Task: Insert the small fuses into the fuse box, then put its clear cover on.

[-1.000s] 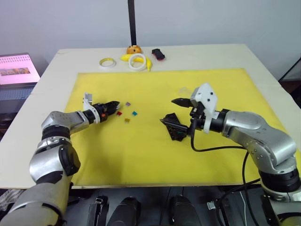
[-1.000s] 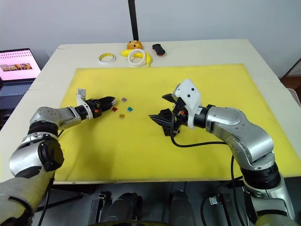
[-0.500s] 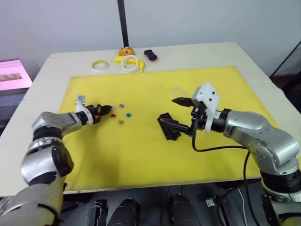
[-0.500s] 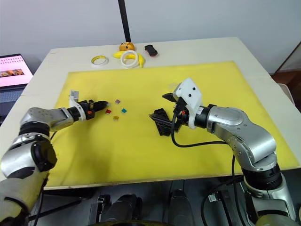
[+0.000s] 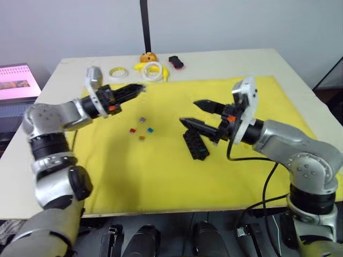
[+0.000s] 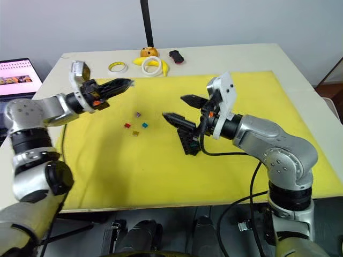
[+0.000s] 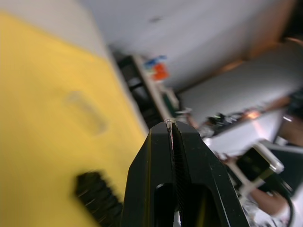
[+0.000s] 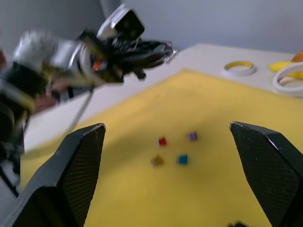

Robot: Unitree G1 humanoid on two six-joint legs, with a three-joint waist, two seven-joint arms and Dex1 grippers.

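Observation:
The black fuse box (image 5: 195, 145) lies on the yellow mat (image 5: 161, 176) with a green piece in one slot. Four small fuses, purple (image 5: 142, 120), red (image 5: 132, 129), blue (image 5: 151, 130) and orange (image 5: 142, 138), sit loose to its left. My left gripper (image 5: 136, 88) is raised above the mat behind them, shut with a tiny pale fuse pinched at the tips (image 7: 170, 123). My right gripper (image 5: 194, 112) hovers open just above and behind the fuse box, holding nothing. The clear cover (image 7: 87, 112) shows faintly on the mat in the left wrist view.
At the back of the table are two tape rings (image 5: 118, 72) (image 5: 154, 68), a banana (image 5: 142, 66), an orange object (image 5: 148, 56), a small black and red toy car (image 5: 176, 62) and a black pole (image 5: 143, 24). A laptop (image 5: 19, 80) stands off the table's left.
My left gripper rose off the mat beside the loose fuses and now hangs higher and farther back. My right gripper lifted away from the fuse box. The camera also shifted.

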